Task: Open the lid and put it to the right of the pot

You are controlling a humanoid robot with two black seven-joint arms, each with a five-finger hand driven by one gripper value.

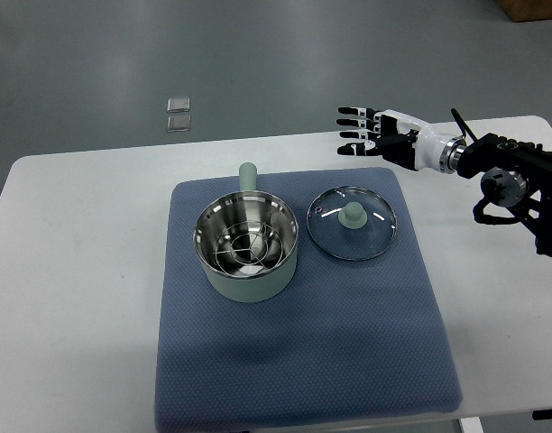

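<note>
On the table, top view: every line below came from the one steep camera on the robot's side.
Table (87, 271): white, with rounded corners, standing on a grey floor.
Mat (303, 361): a blue textured cloth lay across the middle of the table, and both task items rested on it.
Pot (247, 248): pale green outside and shiny metal inside, it stood upright on the left-centre part of the mat, uncovered. Its stubby green handle pointed away from the robot, toward the far edge of the mat. Something metallic and round sat in the bottom; what it was could not be told.
Lid (352, 223): round glass with a metal rim and a pale green knob in the middle. It lay flat on the mat just to the right of the pot, knob up, apart from the pot's rim.
Right hand (371, 133): it came in from the right edge and hovered beyond the lid, over the far edge of the mat. Its dark-tipped fingers (350, 123) were stretched out and spread toward the left, and they held nothing.
Right arm: white wrist, then black jointed parts running out at the right edge.
Floor items (179, 115): two small clear squares lay on the floor beyond the table.
</note>
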